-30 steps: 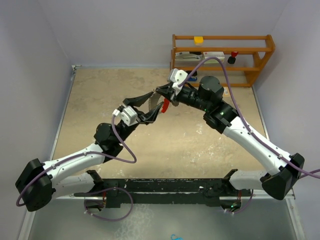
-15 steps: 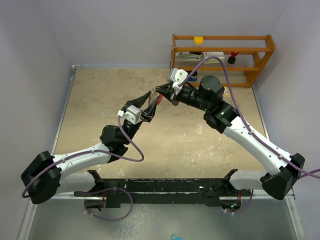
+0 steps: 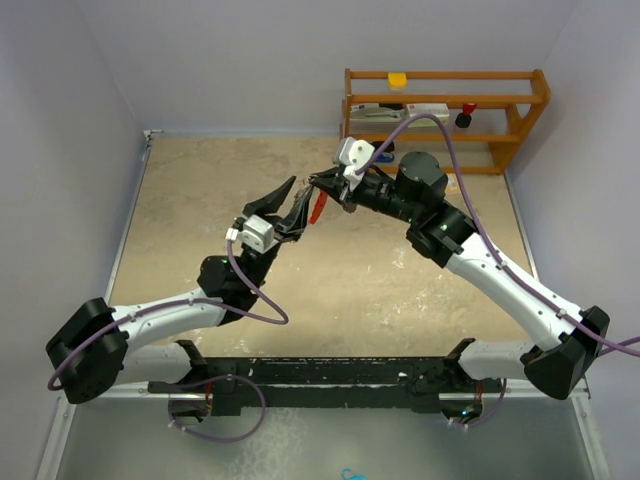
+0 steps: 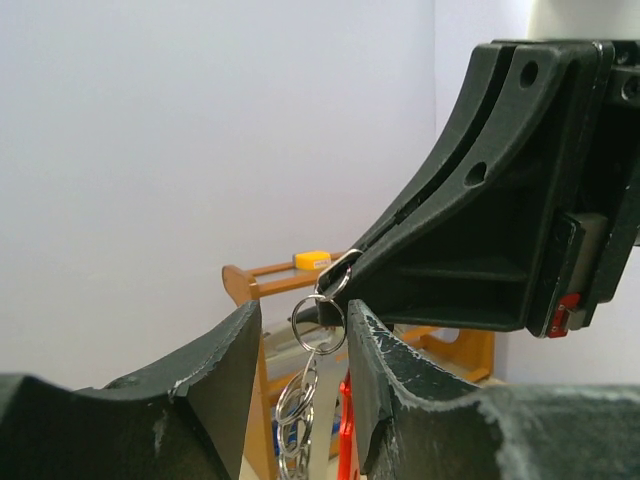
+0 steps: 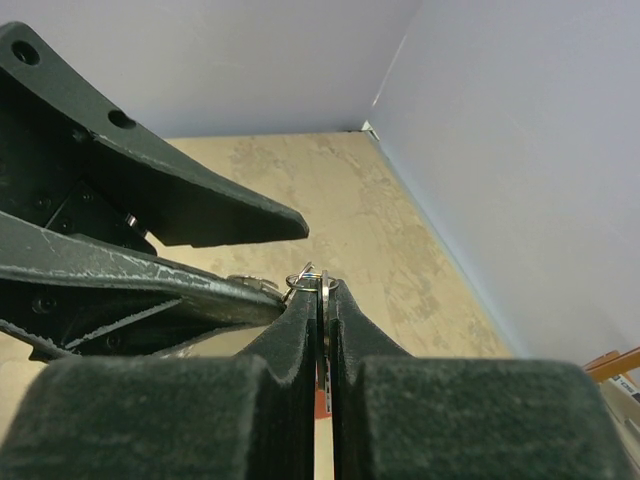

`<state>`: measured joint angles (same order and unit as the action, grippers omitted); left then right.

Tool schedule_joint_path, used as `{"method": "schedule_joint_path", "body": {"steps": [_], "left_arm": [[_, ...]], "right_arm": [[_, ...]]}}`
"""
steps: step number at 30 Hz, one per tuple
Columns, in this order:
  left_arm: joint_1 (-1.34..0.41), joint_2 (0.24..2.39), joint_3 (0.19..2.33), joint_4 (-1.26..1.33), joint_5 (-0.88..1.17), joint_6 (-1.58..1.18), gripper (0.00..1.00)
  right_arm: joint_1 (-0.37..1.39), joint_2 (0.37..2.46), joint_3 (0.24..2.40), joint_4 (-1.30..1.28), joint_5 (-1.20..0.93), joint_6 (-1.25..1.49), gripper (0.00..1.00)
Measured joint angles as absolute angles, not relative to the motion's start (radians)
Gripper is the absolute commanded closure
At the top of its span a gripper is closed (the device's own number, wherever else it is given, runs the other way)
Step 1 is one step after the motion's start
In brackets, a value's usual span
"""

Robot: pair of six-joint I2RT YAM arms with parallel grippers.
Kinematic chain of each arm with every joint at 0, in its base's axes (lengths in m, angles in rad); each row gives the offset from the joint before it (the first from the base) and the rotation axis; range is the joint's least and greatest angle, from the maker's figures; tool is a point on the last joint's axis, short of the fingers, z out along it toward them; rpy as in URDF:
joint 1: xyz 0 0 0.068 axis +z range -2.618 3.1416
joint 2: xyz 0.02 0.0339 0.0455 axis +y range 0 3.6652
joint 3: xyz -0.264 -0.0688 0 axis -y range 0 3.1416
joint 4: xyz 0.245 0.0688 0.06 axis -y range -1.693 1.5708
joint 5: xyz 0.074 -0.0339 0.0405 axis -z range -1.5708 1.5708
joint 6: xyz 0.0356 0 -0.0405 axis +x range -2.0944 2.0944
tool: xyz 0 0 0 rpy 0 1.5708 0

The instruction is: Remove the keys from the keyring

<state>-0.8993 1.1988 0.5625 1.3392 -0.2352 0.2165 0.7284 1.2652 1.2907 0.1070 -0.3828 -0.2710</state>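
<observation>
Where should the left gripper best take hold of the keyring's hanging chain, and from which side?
Probably high on the chain, just below where the shut right gripper pinches the keyring. Come from the side opposite that gripper: the chain hangs down between the fingers of the open left gripper, ready to close.

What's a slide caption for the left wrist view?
Right gripper pinches the keyring by its top ring; open left gripper straddles the hanging chain.

Pale lilac walls [image 3: 250, 60] around a mottled beige tabletop [image 3: 190, 180], an orange wooden rack [image 3: 450, 75] at its far right corner.
</observation>
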Motion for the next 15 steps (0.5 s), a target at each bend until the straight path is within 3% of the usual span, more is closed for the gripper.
{"method": "schedule_joint_path", "body": {"steps": [15], "left_arm": [[-0.925, 1.218, 0.562, 1.39, -0.3, 0.305, 0.73]], "right_arm": [[0.739, 1.272, 1.309, 0.1, -0.38, -0.274, 1.0]]}}
